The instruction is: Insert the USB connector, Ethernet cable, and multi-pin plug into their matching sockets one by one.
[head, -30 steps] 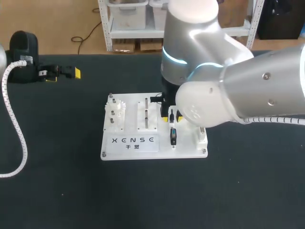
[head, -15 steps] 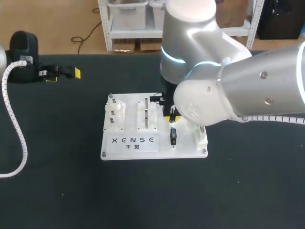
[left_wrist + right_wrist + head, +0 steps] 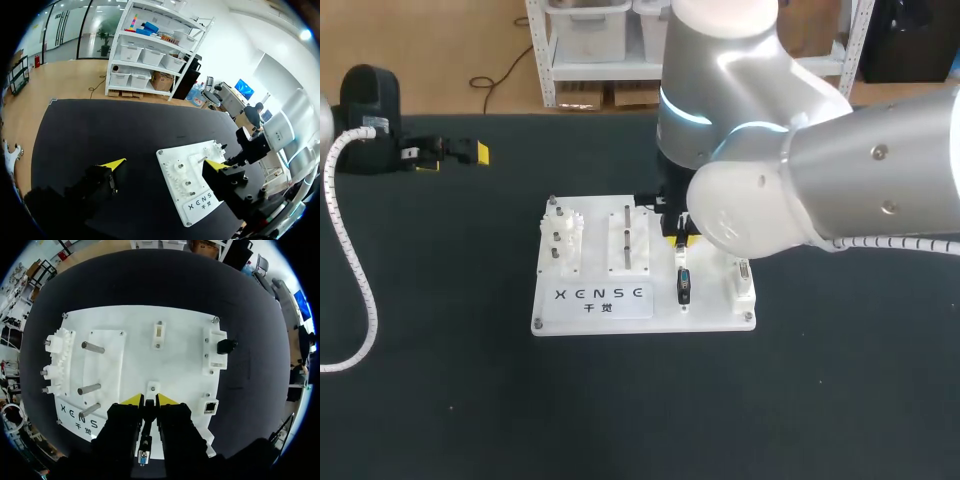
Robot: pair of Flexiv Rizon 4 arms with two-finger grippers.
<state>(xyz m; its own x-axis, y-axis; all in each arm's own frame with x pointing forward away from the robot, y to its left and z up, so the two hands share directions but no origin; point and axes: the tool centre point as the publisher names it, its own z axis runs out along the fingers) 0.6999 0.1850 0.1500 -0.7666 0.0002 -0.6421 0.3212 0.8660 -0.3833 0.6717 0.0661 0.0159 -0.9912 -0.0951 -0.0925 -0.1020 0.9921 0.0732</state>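
My right end effector point(image 3: 149, 399) is clenched on the USB plug point(image 3: 144, 455), tail end; plug body sits under it, white block point(image 3: 152, 387) just ahead. Left end effector point(image 3: 165, 164) released, board point(image 3: 187, 155) beyond it.

The black surface point(image 3: 450, 380) carries 1 white board point(image 3: 595, 312), which lies flat near its middle with its long sides running left to right. The board's 4 corners are fixed with small screws, and dark lettering runs along its near edge. A white ribbed hose point(image 3: 360, 290) curves over the surface's left part; whether it touches cannot be told. 1 tiny pale speck point(image 3: 450, 408) lies on the bare surface, well apart from the board, nearer the front.
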